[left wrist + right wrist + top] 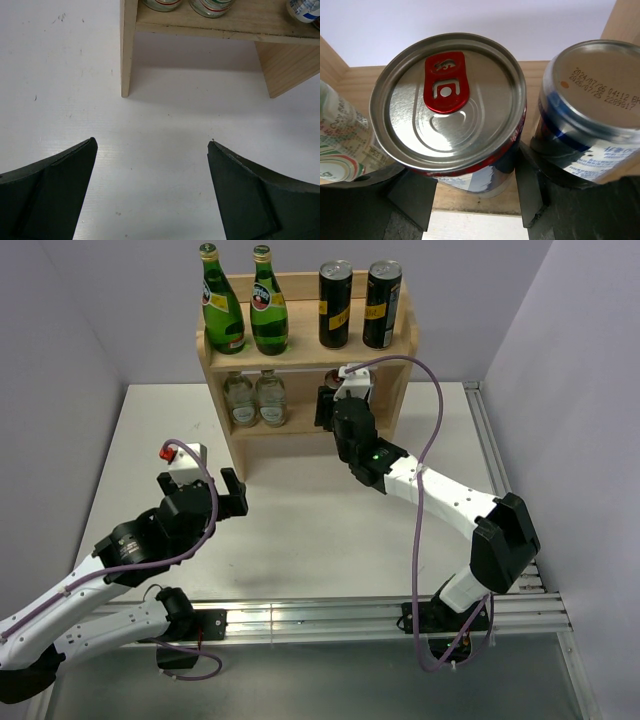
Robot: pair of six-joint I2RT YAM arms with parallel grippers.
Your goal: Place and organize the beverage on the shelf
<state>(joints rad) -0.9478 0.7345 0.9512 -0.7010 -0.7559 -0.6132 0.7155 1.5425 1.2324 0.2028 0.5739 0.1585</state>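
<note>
While reaching into the shelf's lower tier, clamps right gripper on slim can beside second can; holds left gripper spread wide over worktop out front.

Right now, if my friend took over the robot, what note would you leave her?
Left gripper: open, empty, over the table in front of the shelf.
Right gripper: shut on a slim red-tab can in the lower tier, beside the second slim can.
Done: two green bottles and two black cans stand on the top board.
Left: rest that can on the board, let go, back out.
</note>
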